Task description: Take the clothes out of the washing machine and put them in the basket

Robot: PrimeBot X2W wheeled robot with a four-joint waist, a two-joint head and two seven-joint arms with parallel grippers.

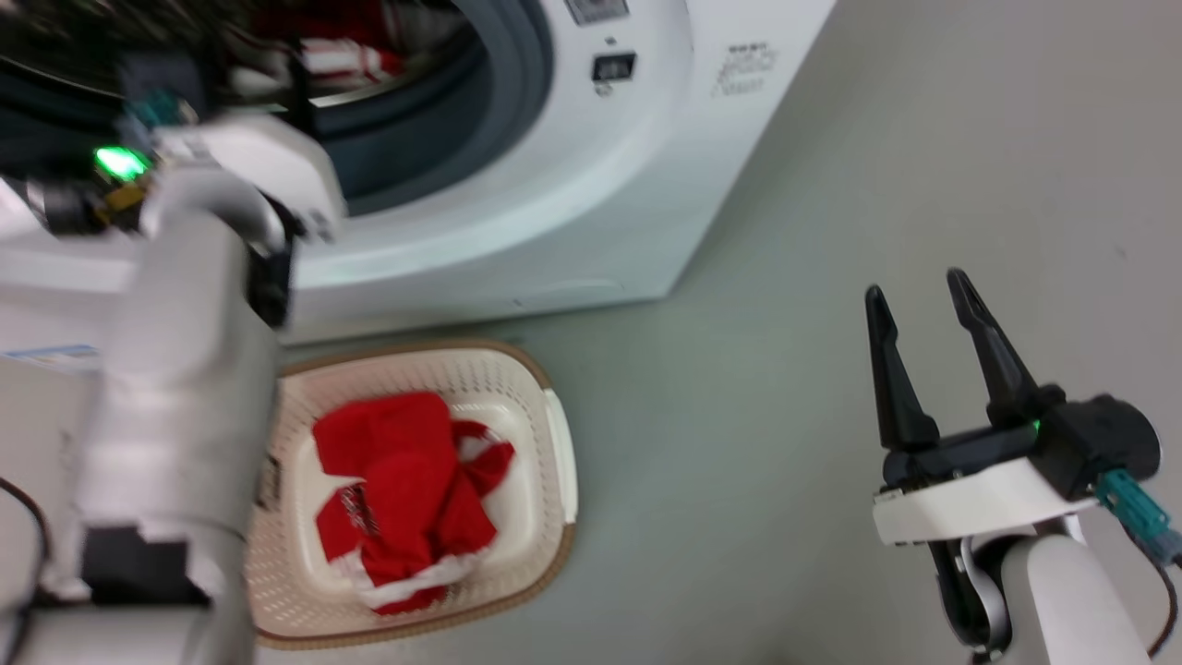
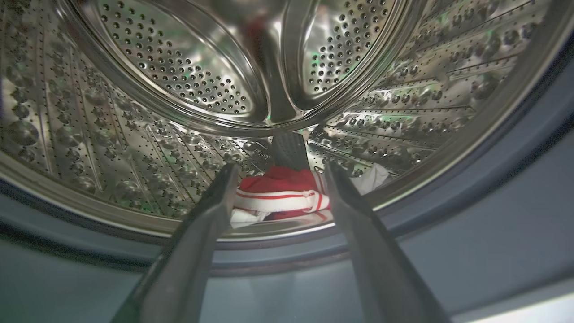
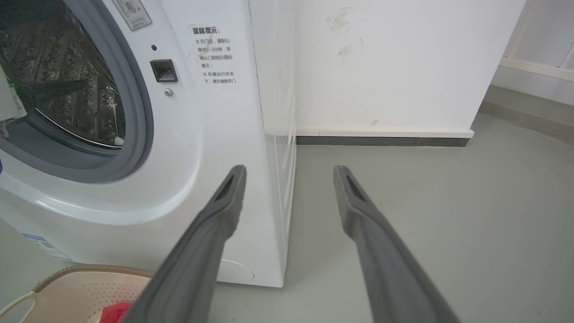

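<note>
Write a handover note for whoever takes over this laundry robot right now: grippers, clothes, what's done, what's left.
Left gripper: open, empty, at the mouth of the washing machine drum, aimed at a red-and-white striped garment lying at the drum's front.
Right gripper: open, empty, above the floor, right of the basket.
Done: red clothes lie bunched in the basket in front of the machine.
Left: grasp the striped garment and carry it to the basket. White fabric beside it may be another piece; check.
</note>
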